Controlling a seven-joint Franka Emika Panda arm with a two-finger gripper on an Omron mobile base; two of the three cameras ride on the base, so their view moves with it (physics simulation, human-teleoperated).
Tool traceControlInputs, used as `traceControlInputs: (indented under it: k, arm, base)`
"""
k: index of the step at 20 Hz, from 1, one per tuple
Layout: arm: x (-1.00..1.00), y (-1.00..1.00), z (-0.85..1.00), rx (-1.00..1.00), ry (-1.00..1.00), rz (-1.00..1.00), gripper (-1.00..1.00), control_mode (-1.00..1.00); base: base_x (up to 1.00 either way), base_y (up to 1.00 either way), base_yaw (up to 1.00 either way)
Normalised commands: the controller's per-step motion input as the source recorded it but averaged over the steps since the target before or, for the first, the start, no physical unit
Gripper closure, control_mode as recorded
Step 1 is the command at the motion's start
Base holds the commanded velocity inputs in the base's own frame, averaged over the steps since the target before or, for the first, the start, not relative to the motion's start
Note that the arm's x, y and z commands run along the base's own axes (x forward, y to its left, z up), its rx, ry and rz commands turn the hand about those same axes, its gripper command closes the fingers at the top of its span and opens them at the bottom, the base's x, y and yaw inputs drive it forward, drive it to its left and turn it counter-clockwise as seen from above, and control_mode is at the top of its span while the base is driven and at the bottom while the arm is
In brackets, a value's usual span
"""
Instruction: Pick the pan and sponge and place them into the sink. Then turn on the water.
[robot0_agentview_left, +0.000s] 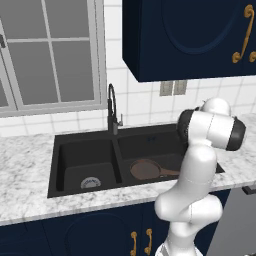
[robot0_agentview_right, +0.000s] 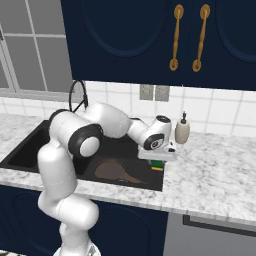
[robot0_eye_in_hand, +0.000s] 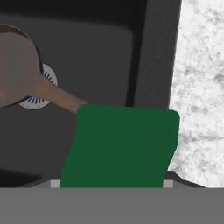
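Observation:
The dark reddish-brown pan lies in the right basin of the black sink, its long handle pointing right. In the hand view the pan covers part of the silver drain. My gripper is shut on the sponge, held just above the sink's right rim. The sponge's green layer faces the hand camera, sits between the fingertips and overlaps the tip of the pan's handle. The black arched faucet stands behind the divider; no water runs.
A white soap dispenser stands on the marble counter just right of the hand, against the tiled wall. Dark blue upper cabinets hang overhead. A window is behind the left basin.

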Motion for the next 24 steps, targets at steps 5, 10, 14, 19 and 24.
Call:
traceControlInputs:
  k: [5, 10, 14, 19, 24]
  arm:
    - [0.03, 1.00, -0.03, 0.00, 0.01, 0.21, 1.00, -1.00]
    - [0.03, 0.97, -0.26, -0.04, 0.00, 0.07, 1.00, -1.00]
    - [0.39, 0.66, -0.40, -0.07, 0.00, -0.05, 1.00, -1.00]
    - [0.53, 0.40, -0.49, -0.07, 0.00, -0.08, 1.00, -1.00]
    - [0.56, 0.05, -0.56, -0.06, 0.00, -0.04, 1.00, -1.00]
  base:
    - [0.00, 0.00, 0.00]
    - [0.00, 0.00, 0.00]
    - [0.00, 0.00, 0.00]
    - [0.00, 0.00, 0.00]
    - [0.00, 0.00, 0.00]
